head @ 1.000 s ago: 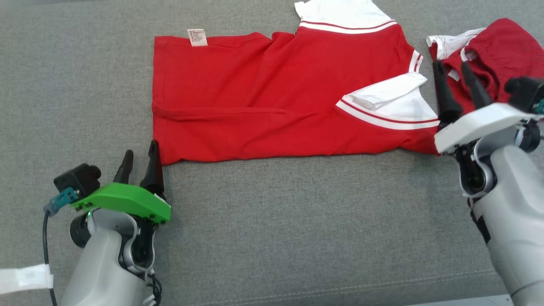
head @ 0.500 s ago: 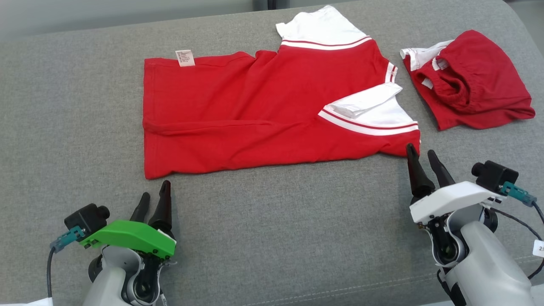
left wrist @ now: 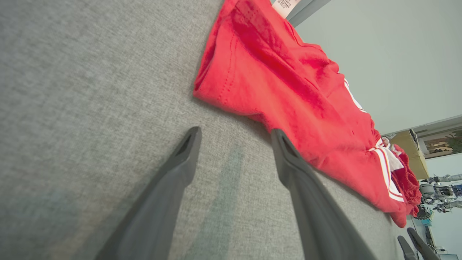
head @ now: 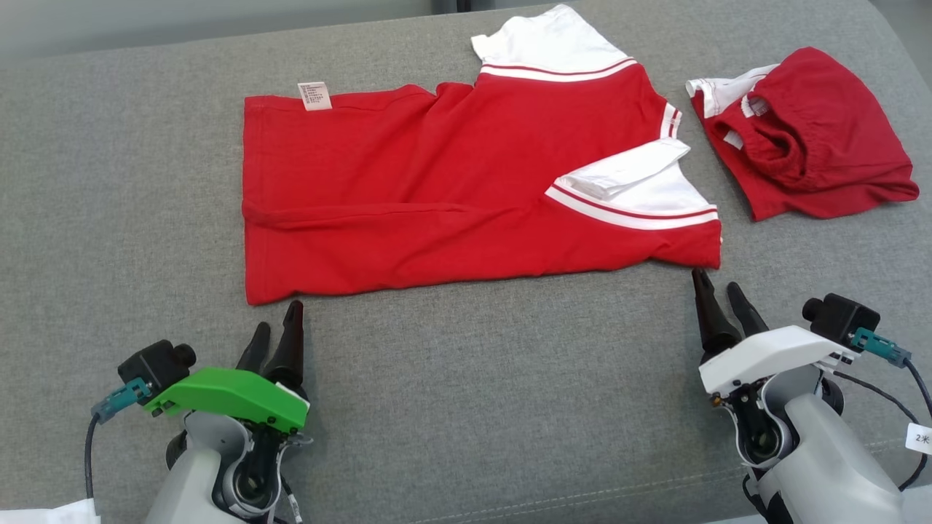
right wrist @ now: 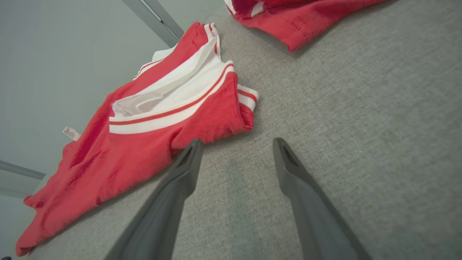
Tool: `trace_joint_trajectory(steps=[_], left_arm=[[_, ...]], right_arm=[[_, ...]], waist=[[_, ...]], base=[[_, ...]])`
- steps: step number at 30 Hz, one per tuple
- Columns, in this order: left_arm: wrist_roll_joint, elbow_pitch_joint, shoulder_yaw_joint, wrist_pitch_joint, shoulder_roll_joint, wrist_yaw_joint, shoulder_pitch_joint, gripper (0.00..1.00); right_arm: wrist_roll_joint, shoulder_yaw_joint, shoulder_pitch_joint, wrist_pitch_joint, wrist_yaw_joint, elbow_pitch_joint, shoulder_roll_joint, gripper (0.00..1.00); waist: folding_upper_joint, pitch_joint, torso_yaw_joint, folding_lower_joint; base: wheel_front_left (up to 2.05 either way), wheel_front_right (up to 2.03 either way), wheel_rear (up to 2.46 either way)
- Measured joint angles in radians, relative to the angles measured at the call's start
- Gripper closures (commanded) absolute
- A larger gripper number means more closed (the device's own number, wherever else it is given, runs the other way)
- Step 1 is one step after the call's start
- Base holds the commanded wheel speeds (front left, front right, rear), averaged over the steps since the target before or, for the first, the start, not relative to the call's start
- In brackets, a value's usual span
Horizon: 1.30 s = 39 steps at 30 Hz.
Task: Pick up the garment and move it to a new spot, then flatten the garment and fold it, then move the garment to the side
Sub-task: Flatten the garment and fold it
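1. my left end effector is hovering over the grey cushion, fingers standing apart and gripping nothing; its tips are pointing at the shirt's near left corner, just short of the cloth.
2. my right end effector is also standing apart and empty, its tips sitting just beside the shirt's near right corner; i cannot tell whether one tip is brushing the hem there.
3. the red shirt is lying spread across the cushion, hem to my left, collar end to my right, a white sleeve lying folded over its front and a white label showing at the far left corner.
4. red shorts are lying crumpled to the shirt's right, apart from it.
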<state>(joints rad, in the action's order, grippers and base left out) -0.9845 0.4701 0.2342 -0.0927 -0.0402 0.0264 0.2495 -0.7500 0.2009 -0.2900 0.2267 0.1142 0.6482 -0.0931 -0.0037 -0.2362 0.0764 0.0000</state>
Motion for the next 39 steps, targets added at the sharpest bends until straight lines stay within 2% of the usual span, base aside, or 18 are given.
trace_joint_trajectory(steps=[9, 20, 26, 27, 28, 29, 30, 31, 32, 33, 39], left_arm=[[-0.087, -0.002, 0.002, -0.007, 0.001, -0.028, 0.037, 0.0], [-0.13, 0.004, 0.029, -0.033, 0.001, -0.062, 0.091, 0.0], [-0.148, 0.007, 0.035, -0.06, 0.001, -0.064, 0.126, 0.0], [-0.148, 0.007, 0.036, -0.066, 0.002, -0.068, 0.128, 0.0], [-0.151, 0.007, 0.037, -0.068, 0.002, -0.069, 0.13, 0.15], [-0.156, 0.008, 0.04, -0.071, 0.002, -0.071, 0.133, 0.54], [-0.157, 0.009, 0.042, -0.081, 0.002, -0.071, 0.135, 0.64], [-0.157, 0.011, 0.044, -0.088, 0.002, -0.071, 0.139, 0.93], [-0.157, 0.011, 0.046, -0.094, 0.002, -0.071, 0.142, 1.0], [-0.159, 0.011, 0.048, -0.098, 0.002, -0.071, 0.144, 1.0], [-0.174, 0.015, 0.051, -0.124, 0.003, -0.061, 0.148, 1.0]], right_arm=[[-0.001, 0.012, -0.053, -0.02, 0.0, 0.035, 0.001, 0.0], [-0.044, 0.009, -0.091, -0.037, 0.009, 0.066, 0.004, 0.0], [-0.06, 0.001, -0.123, -0.038, 0.009, 0.078, 0.005, 0.0], [-0.061, 0.0, -0.128, -0.035, 0.009, 0.078, 0.006, 0.03], [-0.061, -0.001, -0.134, -0.032, 0.009, 0.078, 0.006, 0.23], [-0.061, -0.001, -0.14, -0.029, 0.009, 0.078, 0.005, 0.51], [-0.061, -0.001, -0.145, -0.026, 0.009, 0.078, 0.005, 0.56], [-0.061, 0.0, -0.15, -0.025, 0.009, 0.079, 0.005, 0.71], [-0.059, 0.002, -0.154, -0.025, 0.009, 0.079, 0.005, 0.93], [-0.057, 0.003, -0.156, -0.022, 0.009, 0.079, 0.005, 1.0], [-0.051, 0.005, -0.159, -0.007, 0.009, 0.079, 0.004, 1.0]], waist=[[0.0, -0.022, -0.021, 0.0], [0.0, -0.043, -0.021, 0.0], [0.0, -0.059, -0.018, 0.0], [0.0, -0.061, -0.017, 0.0], [0.0, -0.062, -0.017, 0.0], [0.0, -0.064, -0.018, 0.0], [0.0, -0.066, -0.018, 0.0], [0.0, -0.067, -0.018, 0.0], [0.0, -0.069, -0.019, 0.0], [0.0, -0.07, -0.019, 0.0], [0.0, -0.073, -0.023, 0.0]], base=[[0.0, 0.0, 0.0], [0.0, 0.0, 0.0], [0.0, 0.0, 0.0], [0.0, 0.0, 0.0], [0.0, 0.0, 0.0], [0.0, 0.0, 0.0], [0.0, 0.0, 0.0], [0.0, 0.0, 0.0], [0.0, 0.0, 0.0], [0.0, 0.0, 0.0], [0.0, 0.0, 0.0]])
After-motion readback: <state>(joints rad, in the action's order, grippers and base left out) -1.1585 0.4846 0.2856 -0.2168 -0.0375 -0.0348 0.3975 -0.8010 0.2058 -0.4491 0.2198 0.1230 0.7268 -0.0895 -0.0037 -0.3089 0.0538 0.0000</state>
